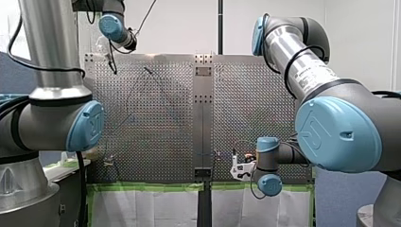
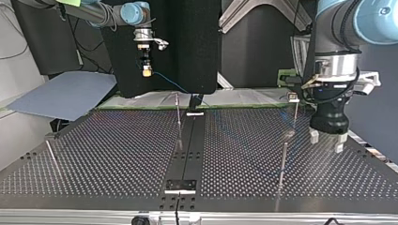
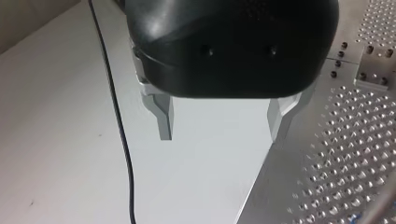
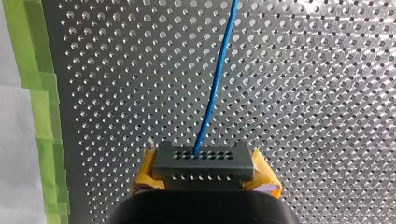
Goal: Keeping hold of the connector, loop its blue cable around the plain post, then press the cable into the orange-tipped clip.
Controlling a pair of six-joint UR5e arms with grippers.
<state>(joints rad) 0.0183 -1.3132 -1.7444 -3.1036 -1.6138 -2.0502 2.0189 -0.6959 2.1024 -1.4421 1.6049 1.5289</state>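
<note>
Ahead of the right wrist camera, my right gripper (image 4: 203, 173) is shut on a grey connector (image 4: 202, 161), one yellow pad on each side. A blue cable (image 4: 215, 88) runs straight ahead from the connector over the perforated plate. In the top view this gripper (image 2: 147, 71) hangs above the table's far edge, and the cable (image 2: 171, 84) slopes down toward the middle. My left gripper (image 2: 328, 139) hovers over the plate at that view's right, open and holding nothing. Thin posts (image 2: 283, 161) (image 2: 179, 118) stand on the plate. A small orange tip is discernible in the front view.
A third slim post (image 2: 295, 112) carries a small pale block on top, behind my left gripper. A leaning rod (image 2: 51, 157) stands at the top view's left. A dark centre strip (image 2: 190, 140) splits the plate. Green tape (image 4: 39, 107) edges the plate. A black cord (image 3: 122, 140) hangs beside the left fingers (image 3: 164, 119).
</note>
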